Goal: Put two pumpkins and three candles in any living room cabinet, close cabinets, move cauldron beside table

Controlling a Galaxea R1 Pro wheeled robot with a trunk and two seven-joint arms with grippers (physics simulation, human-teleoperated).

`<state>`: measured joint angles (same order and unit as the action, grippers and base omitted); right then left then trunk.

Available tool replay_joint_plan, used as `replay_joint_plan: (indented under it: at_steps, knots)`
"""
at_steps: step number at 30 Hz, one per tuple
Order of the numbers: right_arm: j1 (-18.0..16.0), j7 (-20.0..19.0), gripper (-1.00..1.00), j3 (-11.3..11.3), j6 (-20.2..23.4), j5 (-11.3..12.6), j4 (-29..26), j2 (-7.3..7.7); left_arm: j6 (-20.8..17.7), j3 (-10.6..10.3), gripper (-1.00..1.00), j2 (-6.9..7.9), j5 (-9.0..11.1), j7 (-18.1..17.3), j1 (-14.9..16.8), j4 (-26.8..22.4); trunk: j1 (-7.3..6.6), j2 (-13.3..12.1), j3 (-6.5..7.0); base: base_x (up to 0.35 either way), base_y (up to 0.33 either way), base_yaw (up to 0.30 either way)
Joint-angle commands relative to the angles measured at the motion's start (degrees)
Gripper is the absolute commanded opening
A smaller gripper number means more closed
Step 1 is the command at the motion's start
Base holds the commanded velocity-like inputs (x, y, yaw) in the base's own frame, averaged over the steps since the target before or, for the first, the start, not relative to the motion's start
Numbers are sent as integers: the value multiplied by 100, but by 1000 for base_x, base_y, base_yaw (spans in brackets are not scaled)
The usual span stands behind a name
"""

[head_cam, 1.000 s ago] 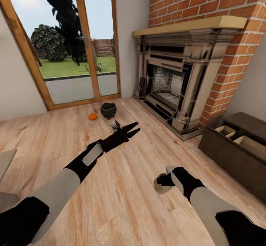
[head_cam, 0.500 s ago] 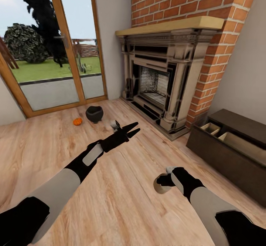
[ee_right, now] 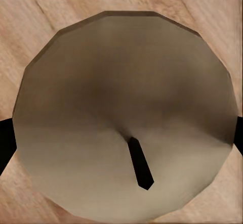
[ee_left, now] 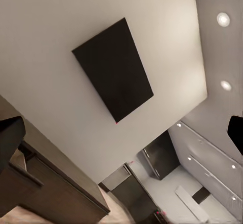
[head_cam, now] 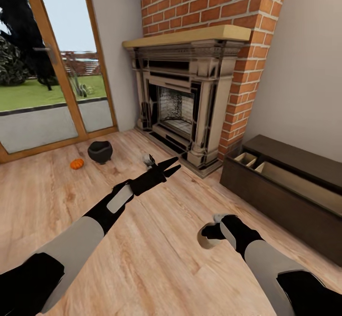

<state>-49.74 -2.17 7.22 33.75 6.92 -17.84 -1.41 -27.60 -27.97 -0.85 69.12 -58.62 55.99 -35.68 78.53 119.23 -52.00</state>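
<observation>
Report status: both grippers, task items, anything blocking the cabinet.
Right gripper shut on candle. Left gripper open, empty. Pumpkin and cauldron on floor by glass door. Cabinet open, floor path unobstructed.

This was a home's living room, rendered in a simulator. A brick chimney breast (head_cam: 209, 2) rose on the far side over an ornate fireplace (head_cam: 183, 102) with a pale wooden mantel, and wood-framed glass doors (head_cam: 52, 69) at the far left looked out on a lawn and trees. Pale plank flooring (head_cam: 156, 249) covered the room, with a long, low dark-brown cabinet (head_cam: 289, 187) against the plain right wall.
</observation>
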Motion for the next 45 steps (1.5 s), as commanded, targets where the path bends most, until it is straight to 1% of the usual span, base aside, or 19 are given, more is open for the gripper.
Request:
replay_joint_plan:
  at_steps: [1,4,14,20,29,35,45]
  knots:
    - [-1,6,-100,-1,0,18,-1,0,0,-2,100,-1,-2,0,0,0,0,0,4,0,0,-283]
    - [-1,6,-100,-1,-1,18,-1,0,0,-5,100,-9,-3,0,0,-3,0,0,17,57,29,-283]
    - [-1,6,-100,-8,-1,20,-1,0,0,-12,100,-29,-4,0,0,-6,0,0,62,209,146,-282]
    - [-1,6,-100,-10,-7,27,-1,0,72,-15,100,-29,-4,0,0,-5,0,0,91,13,11,-278]
    - [-1,6,-100,-10,-9,23,42,0,79,-15,100,-39,-10,0,0,-21,0,0,137,18,0,-274]
    - [-1,6,-100,-10,-9,20,59,0,79,-15,100,-84,-29,0,0,-18,0,0,170,163,0,-268]
    - [-1,6,-100,-19,-9,28,61,0,87,-17,100,-99,-47,-9,0,-21,0,0,229,194,0,-261]
